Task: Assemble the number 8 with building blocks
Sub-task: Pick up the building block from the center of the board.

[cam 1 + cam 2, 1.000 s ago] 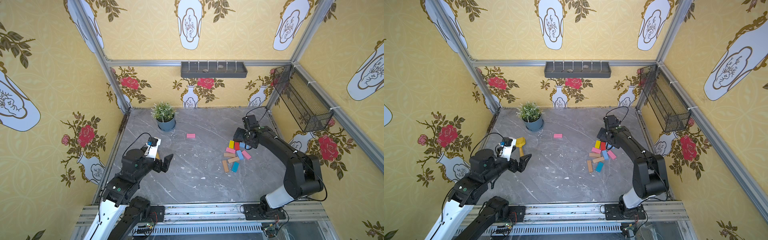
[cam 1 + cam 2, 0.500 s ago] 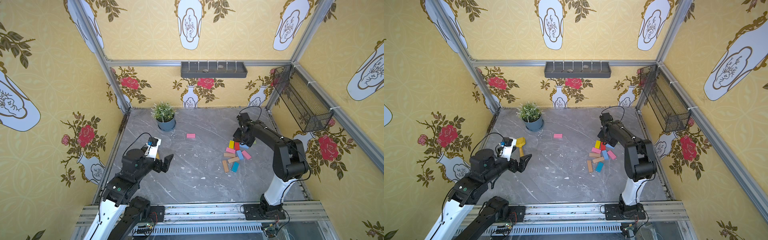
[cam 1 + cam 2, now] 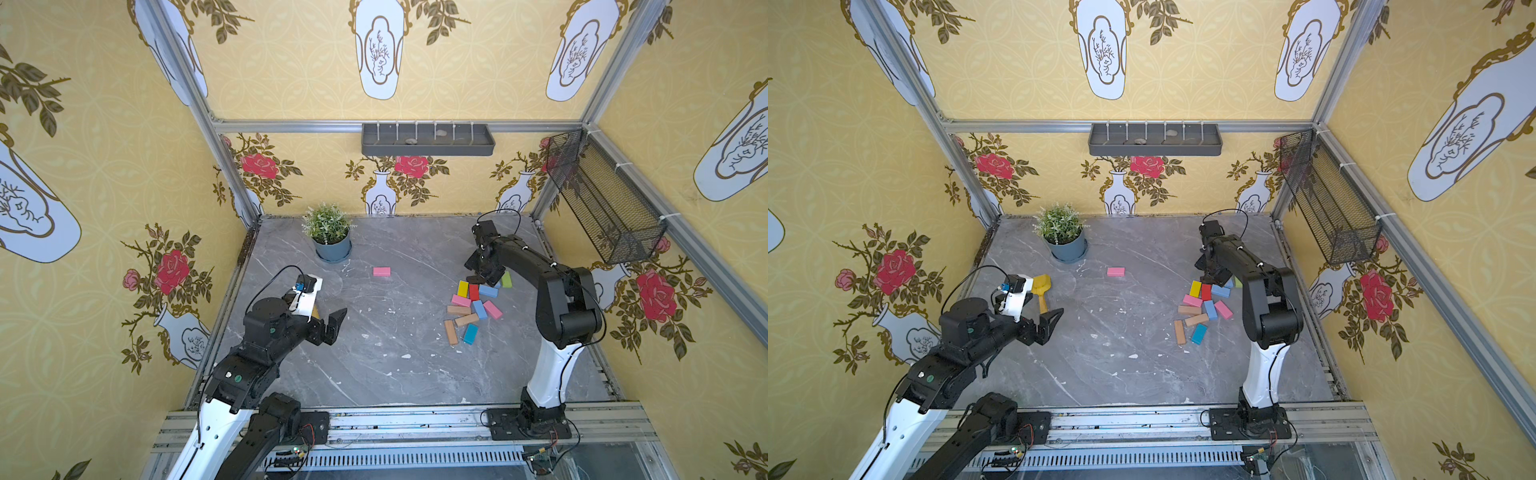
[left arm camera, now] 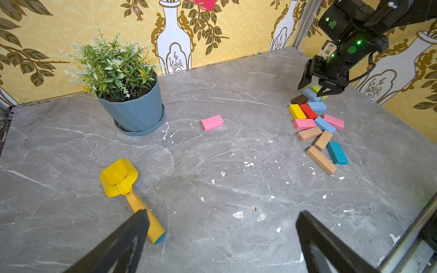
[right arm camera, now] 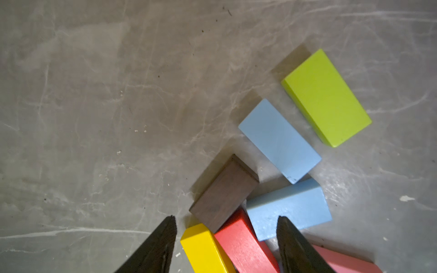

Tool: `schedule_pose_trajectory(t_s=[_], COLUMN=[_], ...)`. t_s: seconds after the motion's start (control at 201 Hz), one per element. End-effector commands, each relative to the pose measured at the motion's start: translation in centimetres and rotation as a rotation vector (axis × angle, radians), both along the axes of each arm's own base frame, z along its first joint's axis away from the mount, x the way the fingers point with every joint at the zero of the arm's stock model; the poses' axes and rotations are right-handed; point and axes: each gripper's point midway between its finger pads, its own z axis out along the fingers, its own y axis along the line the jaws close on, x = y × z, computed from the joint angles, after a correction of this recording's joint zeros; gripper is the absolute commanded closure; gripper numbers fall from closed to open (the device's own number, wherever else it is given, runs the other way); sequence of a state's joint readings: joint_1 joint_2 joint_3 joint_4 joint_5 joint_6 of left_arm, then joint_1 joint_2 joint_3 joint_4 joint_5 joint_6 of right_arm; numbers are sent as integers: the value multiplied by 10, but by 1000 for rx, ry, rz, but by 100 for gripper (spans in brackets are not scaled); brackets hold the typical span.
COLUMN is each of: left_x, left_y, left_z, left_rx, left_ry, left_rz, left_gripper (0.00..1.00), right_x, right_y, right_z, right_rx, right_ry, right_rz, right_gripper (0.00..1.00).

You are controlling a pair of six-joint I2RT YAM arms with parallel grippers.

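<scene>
Where nearest, hangs with left gripper [image 4: 222,212] spread wide over chipped, veined grey marble tabletop [image 4: 212,165]. Farther right, straddles glossy yellow block [image 5: 203,248] and red block [image 5: 241,243], right gripper [image 5: 226,218] jaws apart, among flat rectangular building blocks [image 3: 458,309]. Beyond, floral yellow walls [image 3: 478,62].

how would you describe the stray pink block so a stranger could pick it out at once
Find the potted plant at the back of the grey marble table. Between it and the pile of coloured blocks lies a pink block. It is the only block lying alone, touching nothing.
</scene>
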State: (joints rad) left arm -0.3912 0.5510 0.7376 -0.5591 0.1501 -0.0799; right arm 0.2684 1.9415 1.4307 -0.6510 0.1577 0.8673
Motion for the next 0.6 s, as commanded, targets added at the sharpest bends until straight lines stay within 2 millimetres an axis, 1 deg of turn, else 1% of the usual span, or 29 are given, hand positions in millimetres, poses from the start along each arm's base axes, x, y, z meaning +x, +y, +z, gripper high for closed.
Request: schedule_pose_trajectory(t_s=[0.0,0.114,0.592], left_x=[-1,-1,-1], left_y=[-1,-1,-2], left_z=[3,3,2], left_rx=[-6,-6,-6], left_ry=[-6,-4,-2], left_rz=[-8,-9,-10], left_gripper=[0,0,0], right_x=[6,11,11], right_y=[1,1,-3], right_z=[-3,-8,-28], right_rx=[12,12,7], right_ry=[-1,2,44], right_rz=[-22,-25,-45], right_gripper=[34,38,39])
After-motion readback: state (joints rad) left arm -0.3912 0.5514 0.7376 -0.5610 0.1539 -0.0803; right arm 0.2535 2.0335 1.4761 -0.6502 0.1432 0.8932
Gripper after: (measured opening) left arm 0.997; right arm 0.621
